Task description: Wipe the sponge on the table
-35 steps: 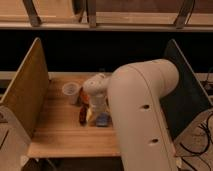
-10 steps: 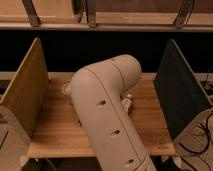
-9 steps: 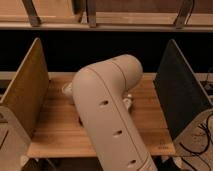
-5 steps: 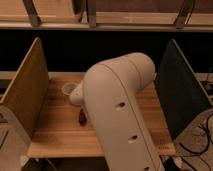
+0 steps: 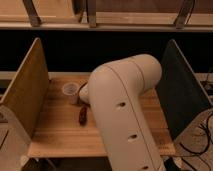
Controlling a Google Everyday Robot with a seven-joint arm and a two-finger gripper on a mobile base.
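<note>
The sponge is hidden; my own pale arm covers the middle of the light wooden table. The arm reaches from the near right toward the back left of the table. My gripper is mostly hidden behind the arm. Only a pale bit of its end pokes out beside a small translucent cup. Whether it holds anything cannot be seen.
A dark red oblong object lies on the table just in front of the cup. Upright side boards stand at the left and right ends of the table. A dark gap and a shelf rail run behind.
The arm has swung from the table's right toward the centre. This has covered the things at the table's middle.
</note>
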